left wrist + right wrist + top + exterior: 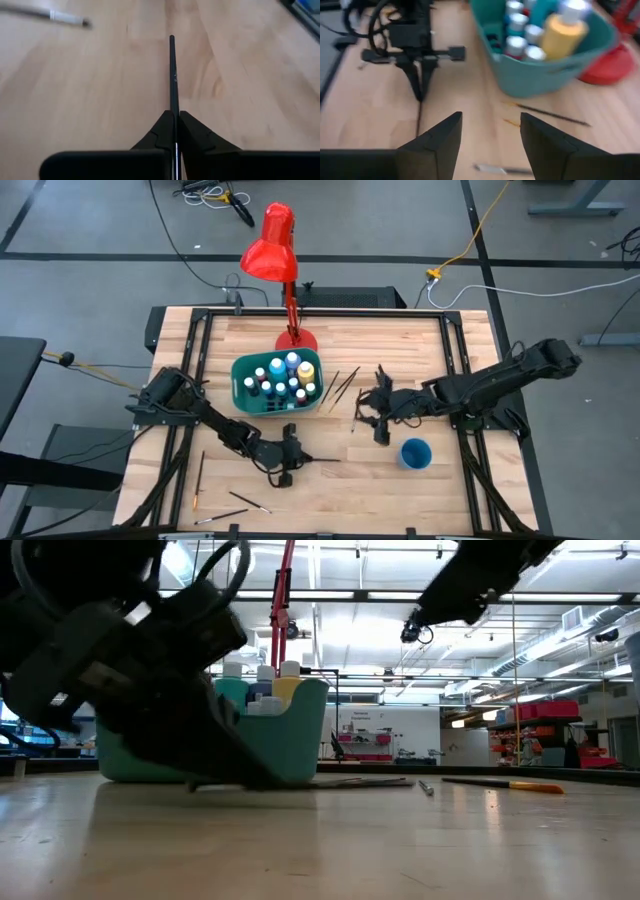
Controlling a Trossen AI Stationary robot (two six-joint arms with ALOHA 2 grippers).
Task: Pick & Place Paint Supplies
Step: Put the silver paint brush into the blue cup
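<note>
One teal bin (243, 380), one blue cup (415, 453), one red lamp (272, 246).

Wooden worktop (330, 510) seen from above, teal bin (240, 385) holding white-capped paint bottles (285, 375) below a red lamp (272, 245), left gripper (287, 473) low beside a dark paintbrush (322, 460), right gripper (379, 416) near a blue cup (415, 453), loose brushes (345, 385) between.

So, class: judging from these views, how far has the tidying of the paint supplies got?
Done: the paint bottles stand in the teal bin. In hand: the left gripper has its jaws shut on a dark paintbrush lying on the table. Left: brushes beside the bin and near the table's front edge. The right gripper is moving, jaws open and empty.
</note>
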